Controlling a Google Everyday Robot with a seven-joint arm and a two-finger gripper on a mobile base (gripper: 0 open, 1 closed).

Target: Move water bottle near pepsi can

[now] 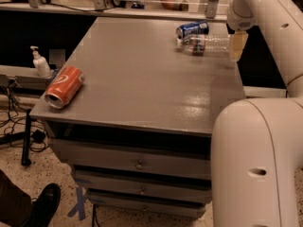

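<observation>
The water bottle (207,44), clear ribbed plastic with a red-white-blue label band, lies on its side at the far right of the grey table (142,79). The pepsi can (192,29), dark blue, lies on its side just behind the bottle, almost touching it. My gripper (237,45) hangs from the white arm at the bottle's right end, close beside it at the table's right edge. The arm hides the gripper's upper part.
An orange-red soda can (64,86) lies on its side at the table's front left corner. A small white pump bottle (40,63) stands on a lower shelf to the left. Drawers sit below the tabletop. My white arm's body (258,164) fills the lower right.
</observation>
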